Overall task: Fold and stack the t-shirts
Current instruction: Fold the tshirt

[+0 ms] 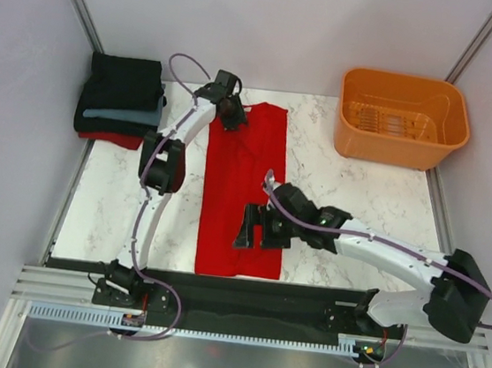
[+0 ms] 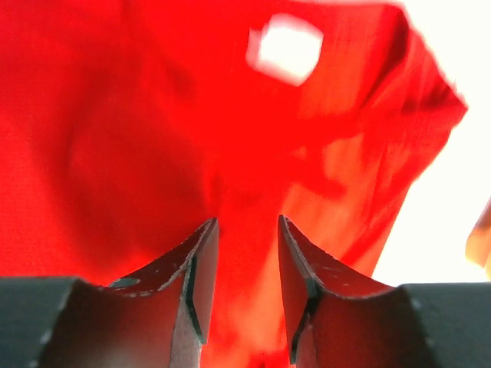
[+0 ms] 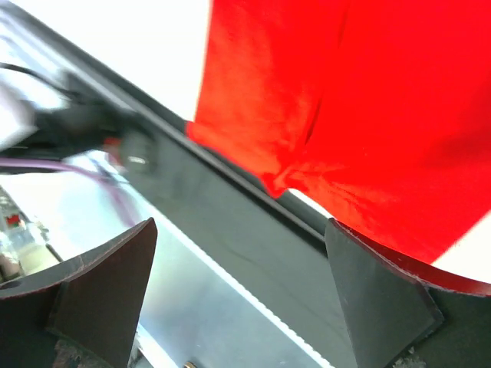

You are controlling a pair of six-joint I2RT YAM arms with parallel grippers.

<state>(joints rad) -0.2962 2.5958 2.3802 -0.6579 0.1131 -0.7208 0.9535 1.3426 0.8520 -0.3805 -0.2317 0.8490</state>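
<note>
A bright red t-shirt [image 1: 239,170] lies on the marble table as a long narrow strip, collar end far, hem near. My left gripper [image 1: 231,118] hovers at its far left corner by the collar, jaws a little apart with nothing between them. In the left wrist view the red cloth [image 2: 115,115] and a white tag [image 2: 285,47] are beyond my left gripper. My right gripper [image 1: 248,229] is wide open over the shirt's near part. In the right wrist view my right gripper [image 3: 240,224] is empty above the hem [image 3: 383,92]. A folded stack sits far left: black [image 1: 125,77], slate-blue [image 1: 134,116], red [image 1: 109,138].
An orange plastic basket [image 1: 402,117] stands at the far right corner. Grey walls close in the table on the left, right and back. A black rail [image 1: 243,290] runs along the near edge, also in the right wrist view [image 3: 230,222].
</note>
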